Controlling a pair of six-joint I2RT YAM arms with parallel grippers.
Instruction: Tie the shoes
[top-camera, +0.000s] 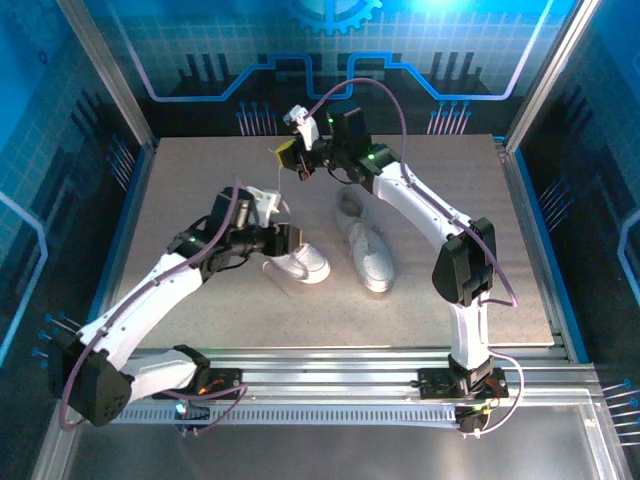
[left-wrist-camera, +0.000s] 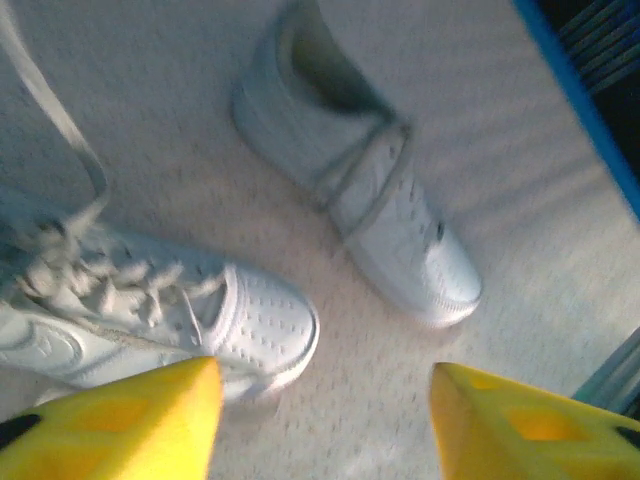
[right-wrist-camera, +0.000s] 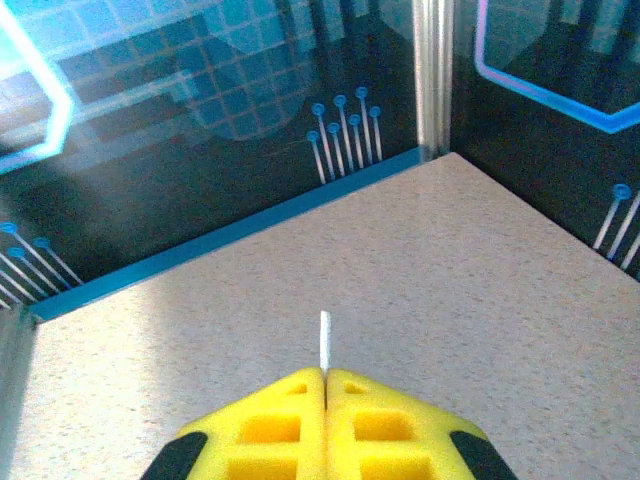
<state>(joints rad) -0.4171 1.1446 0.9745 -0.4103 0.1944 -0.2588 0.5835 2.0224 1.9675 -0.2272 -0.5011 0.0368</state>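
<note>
White left sneaker (top-camera: 302, 265) beside right sneaker (top-camera: 368, 257), both upright; laces (left-wrist-camera: 120, 285) loose.

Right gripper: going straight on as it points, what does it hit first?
Nothing close. The right gripper, shut on a lace end, points nearly level over bare table; probably it meets the wall beyond first. Depth is unclear.

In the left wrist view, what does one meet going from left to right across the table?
The shoe with loose laces → the second shoe → the blue table edge.
</note>
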